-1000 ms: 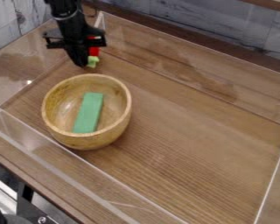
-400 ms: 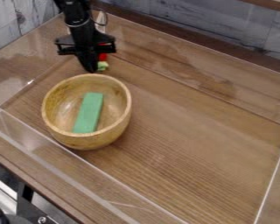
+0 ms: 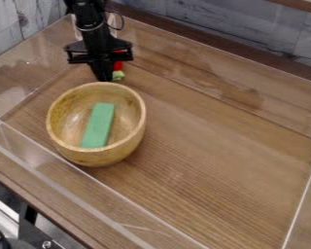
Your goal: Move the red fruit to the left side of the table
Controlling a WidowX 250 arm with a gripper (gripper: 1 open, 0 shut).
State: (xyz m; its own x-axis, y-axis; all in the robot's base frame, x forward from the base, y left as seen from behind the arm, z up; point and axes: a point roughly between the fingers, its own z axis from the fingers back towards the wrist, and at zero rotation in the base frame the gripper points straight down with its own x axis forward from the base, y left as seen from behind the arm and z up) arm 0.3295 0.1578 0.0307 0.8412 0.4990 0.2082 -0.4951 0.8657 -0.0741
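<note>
The red fruit (image 3: 120,72) is small, red with a bit of green, and shows only partly at the tip of my gripper (image 3: 108,74). The black gripper points steeply down at the far left of the table (image 3: 210,126), just behind the wooden bowl. Its fingers are shut on the fruit, which sits low over the wood and has travelled with the fingers. Whether the fruit touches the tabletop I cannot tell.
A round wooden bowl (image 3: 141,119) stands near the left front, with a flat green block (image 3: 98,124) lying inside it. Low clear acrylic walls (image 3: 298,209) border the tabletop on all sides.
The gripper has shifted a little to the right and lower, carrying the red fruit along with it. The bowl and green block have stayed put.
</note>
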